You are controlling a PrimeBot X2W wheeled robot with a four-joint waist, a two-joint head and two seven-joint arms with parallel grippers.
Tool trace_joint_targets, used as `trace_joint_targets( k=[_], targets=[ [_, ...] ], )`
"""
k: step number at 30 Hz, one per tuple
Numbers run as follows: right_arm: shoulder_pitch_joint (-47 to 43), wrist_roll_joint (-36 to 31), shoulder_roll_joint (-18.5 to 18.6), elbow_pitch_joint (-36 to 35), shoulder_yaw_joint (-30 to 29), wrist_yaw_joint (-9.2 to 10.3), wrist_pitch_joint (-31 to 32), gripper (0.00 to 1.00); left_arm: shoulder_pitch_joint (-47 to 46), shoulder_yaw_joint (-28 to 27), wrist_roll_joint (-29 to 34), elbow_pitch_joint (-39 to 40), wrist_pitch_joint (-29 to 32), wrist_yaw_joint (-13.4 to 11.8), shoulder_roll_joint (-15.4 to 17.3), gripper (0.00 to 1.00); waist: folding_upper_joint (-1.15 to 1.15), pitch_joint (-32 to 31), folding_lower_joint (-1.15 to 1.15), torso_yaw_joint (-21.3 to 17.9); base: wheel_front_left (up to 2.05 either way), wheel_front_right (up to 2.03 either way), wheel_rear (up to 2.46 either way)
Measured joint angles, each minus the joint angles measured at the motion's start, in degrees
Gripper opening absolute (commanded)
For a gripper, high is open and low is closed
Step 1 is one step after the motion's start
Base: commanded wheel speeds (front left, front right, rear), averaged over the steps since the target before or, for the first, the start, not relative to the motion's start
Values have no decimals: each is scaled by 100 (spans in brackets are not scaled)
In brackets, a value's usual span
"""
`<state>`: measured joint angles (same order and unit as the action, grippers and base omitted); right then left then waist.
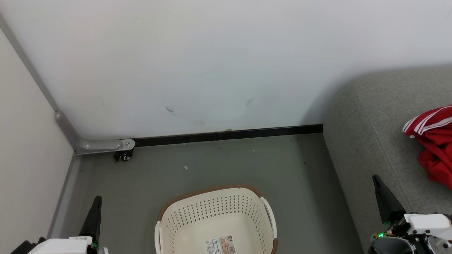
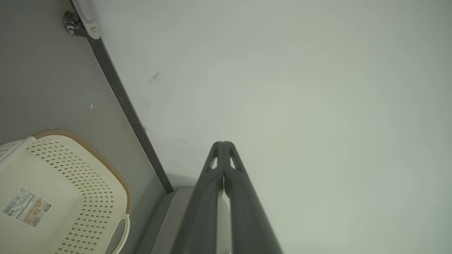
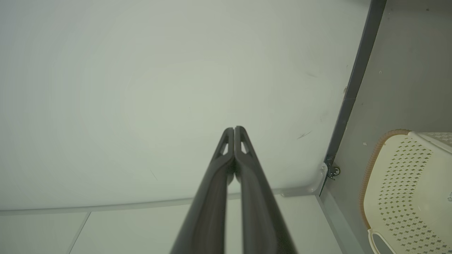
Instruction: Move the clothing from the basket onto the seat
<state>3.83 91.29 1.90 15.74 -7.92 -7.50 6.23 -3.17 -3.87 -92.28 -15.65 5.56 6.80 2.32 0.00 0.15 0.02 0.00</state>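
Left gripper [image 2: 223, 148]: fingers closed, tips pressed flat against each other, gripping nothing.
Right gripper [image 3: 234, 133]: same, both fingers shut tip to tip, touching only each other.

The basket [image 1: 212, 208] stands on the grey floor [image 1: 275, 165] between the two pairs of fingers, right of the left pair and left of the right pair. On its bottom lies a paper label [image 1: 220, 245] with a barcode and a small picture; the print is too small to read.

The right fingers show against the seat [image 1: 367, 141]. The clothing [image 1: 436, 148] lies crumpled on the seat, beyond these fingers and to their right, with white stripes at its upper edge.

Past the left fingertips are a small caster wheel [image 1: 124, 155] and the black skirting [image 1: 229, 134] under the white wall [image 1: 212, 53].
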Motion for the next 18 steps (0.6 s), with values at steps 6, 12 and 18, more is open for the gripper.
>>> trace_joint_targets(
  k=[6,12,18],
  targets=[
    [0,0,0,0,1,0,0,0,-1,0,0,-10,0,0,0,0,0,0,0,0,0,0,0],
    [0,0,0,0,1,0,0,0,-2,-1,0,-13,0,1,0,0,0,0,0,0,0,0,0],
    [0,0,0,0,1,0,0,0,-4,-2,0,-18,0,25,0,0,0,0,0,0,0,0,0]
  ],
)
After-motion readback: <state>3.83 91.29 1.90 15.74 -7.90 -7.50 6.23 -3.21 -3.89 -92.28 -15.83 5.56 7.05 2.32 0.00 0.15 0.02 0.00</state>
